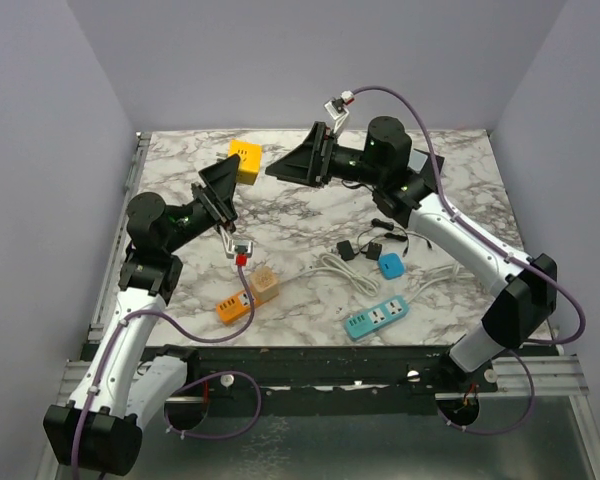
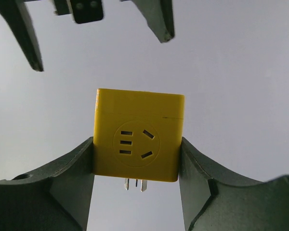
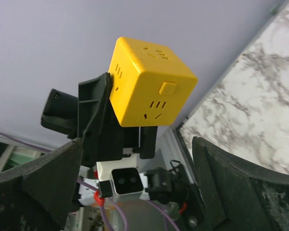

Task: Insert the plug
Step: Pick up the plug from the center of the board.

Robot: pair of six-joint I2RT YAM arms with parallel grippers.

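Prongs [image 2: 135,184] of the yellow plastic cube plug [image 2: 137,137] point back into my left claw [image 2: 136,147], which grips its sides half open, aloft. Well nearward of the cube lies the orange power strip [image 1: 235,307], likeliest socket, closest to my left arm. Just right of the cube my right claw [image 1: 280,168] gapes wide, empty.

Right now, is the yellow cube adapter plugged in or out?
Out. The left gripper holds the yellow cube adapter clear of the table, and its prongs are bare, seated in nothing.

Left tool [image 1: 235,166] clamped, right tool [image 1: 280,166] wide apart
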